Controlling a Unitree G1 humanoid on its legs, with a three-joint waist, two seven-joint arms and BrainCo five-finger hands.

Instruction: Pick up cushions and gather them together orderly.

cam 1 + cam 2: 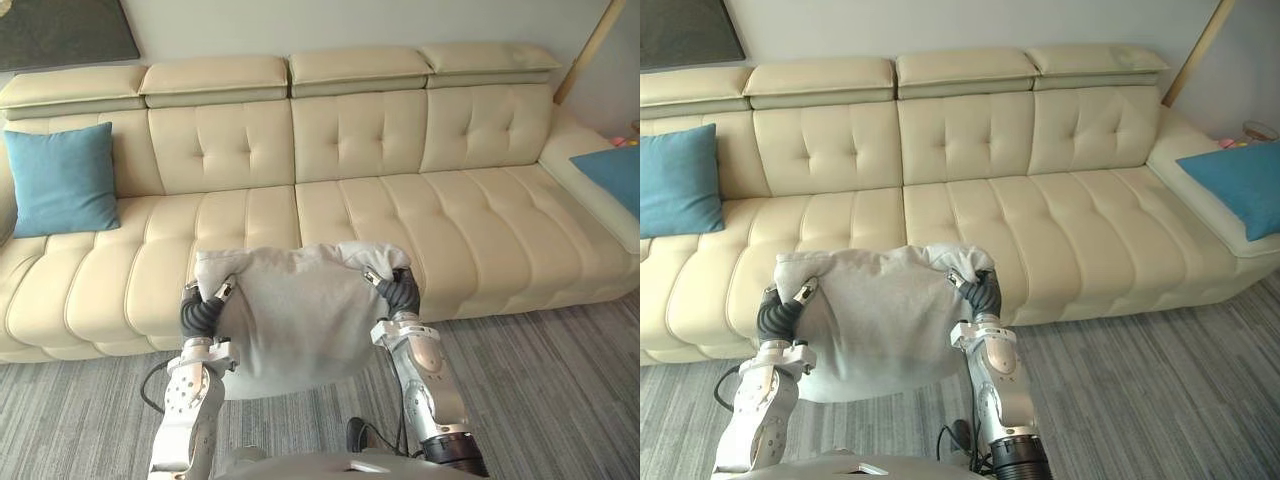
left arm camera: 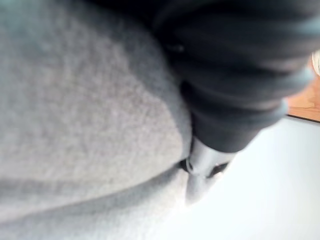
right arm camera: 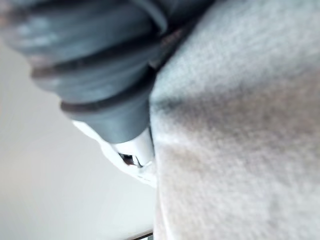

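As left hand (image 1: pixel 207 308), right hand (image 1: pixel 398 291) grip edges (top), cushion (image 1: pixel 290 325) hangs.

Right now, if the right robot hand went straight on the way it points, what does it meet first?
The right robot hand grips the grey cushion at a corner; carried straight on, it would most likely meet the cream sofa seat near its front edge. Depth is hard to judge.

A blue cushion (image 1: pixel 615 178) at the right edge is cut off. The grey cushion (image 1: pixel 295 315), lower centre, hides part of the sofa (image 1: pixel 440 215) front.
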